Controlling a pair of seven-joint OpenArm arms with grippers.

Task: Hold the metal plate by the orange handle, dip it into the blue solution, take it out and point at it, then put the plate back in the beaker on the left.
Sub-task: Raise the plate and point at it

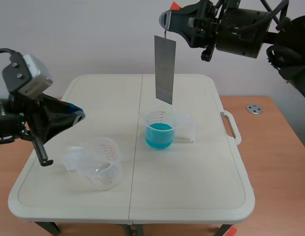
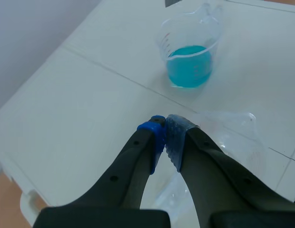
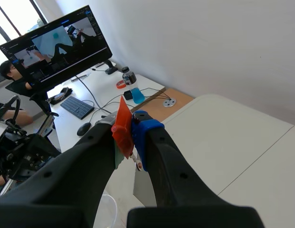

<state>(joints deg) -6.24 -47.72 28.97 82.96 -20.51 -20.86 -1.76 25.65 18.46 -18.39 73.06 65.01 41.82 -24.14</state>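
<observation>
A grey metal plate (image 1: 165, 69) hangs upright in the air above the beaker of blue solution (image 1: 159, 129), its lower edge clear of the rim. My right gripper (image 1: 165, 28) is raised high and shut on the plate's orange handle (image 3: 122, 128), which shows pinched between the fingers in the right wrist view. A clear empty beaker (image 1: 102, 162) stands upright at the table's front left. My left gripper (image 1: 78, 117) is shut on nothing, low at the left; in its own view the fingertips (image 2: 164, 129) point toward the blue beaker (image 2: 190, 52).
The white folding table (image 1: 201, 191) has a handle (image 1: 231, 128) at its right edge. A round metal fitting (image 1: 254, 108) sits in the wooden desk beyond. The right wrist view shows a monitor (image 3: 57, 45), a keyboard (image 3: 77, 107) and a seated person (image 3: 9, 71).
</observation>
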